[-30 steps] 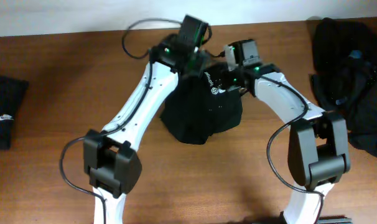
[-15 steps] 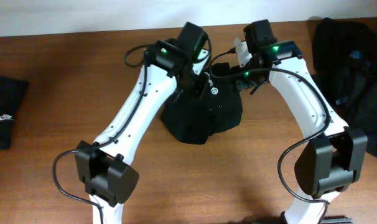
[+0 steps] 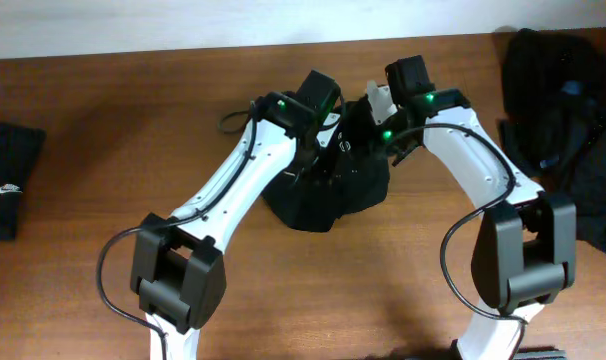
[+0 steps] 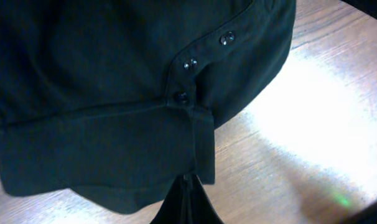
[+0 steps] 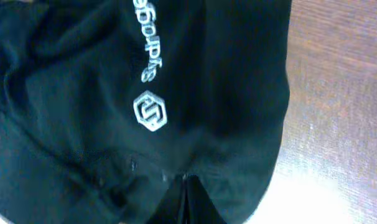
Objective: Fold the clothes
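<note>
A black polo-type garment (image 3: 328, 190) lies bunched in the table's middle, with a white hexagon logo (image 5: 151, 111) and a placket with three buttons (image 4: 190, 64). My left gripper (image 4: 189, 178) is shut on nothing, above the lower end of that placket. My right gripper (image 5: 184, 178) is shut on nothing, above the fabric just below the logo. Seen from overhead, the left gripper (image 3: 326, 128) stands over the garment's middle and the right gripper (image 3: 375, 122) over its right side, close together. The fingertips themselves are hidden under the wrists there.
A folded black garment with a small white logo (image 3: 7, 185) lies at the left table edge. A loose heap of black clothes (image 3: 563, 120) fills the far right. Brown wooden table (image 3: 113, 120) shows around the middle garment; a white wall runs behind.
Both grippers have gone from open to shut above the middle garment. The right wrist came slightly nearer; the left wrist shifted slightly right and nearer.
</note>
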Controlling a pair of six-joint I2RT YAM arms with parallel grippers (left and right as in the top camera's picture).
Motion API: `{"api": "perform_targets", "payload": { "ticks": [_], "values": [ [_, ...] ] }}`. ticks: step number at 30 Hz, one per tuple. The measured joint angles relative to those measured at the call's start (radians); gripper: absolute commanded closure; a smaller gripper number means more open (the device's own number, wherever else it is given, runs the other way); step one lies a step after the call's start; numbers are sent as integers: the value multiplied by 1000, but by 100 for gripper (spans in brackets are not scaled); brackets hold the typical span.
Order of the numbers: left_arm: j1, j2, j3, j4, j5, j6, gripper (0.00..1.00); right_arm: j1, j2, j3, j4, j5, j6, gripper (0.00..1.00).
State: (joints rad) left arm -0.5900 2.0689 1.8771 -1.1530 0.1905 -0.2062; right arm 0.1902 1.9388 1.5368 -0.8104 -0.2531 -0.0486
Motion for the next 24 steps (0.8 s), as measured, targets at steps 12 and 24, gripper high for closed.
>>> {"api": "perform_targets", "payload": {
  "ticks": [12,24],
  "values": [
    [0,0,-98,128,5,-39,99,0,84,-4,128,-8,1,96],
    [-4,0,-272,314,-38,-41,99,0,133,-10,219,-11,1,96]
  ]
}}
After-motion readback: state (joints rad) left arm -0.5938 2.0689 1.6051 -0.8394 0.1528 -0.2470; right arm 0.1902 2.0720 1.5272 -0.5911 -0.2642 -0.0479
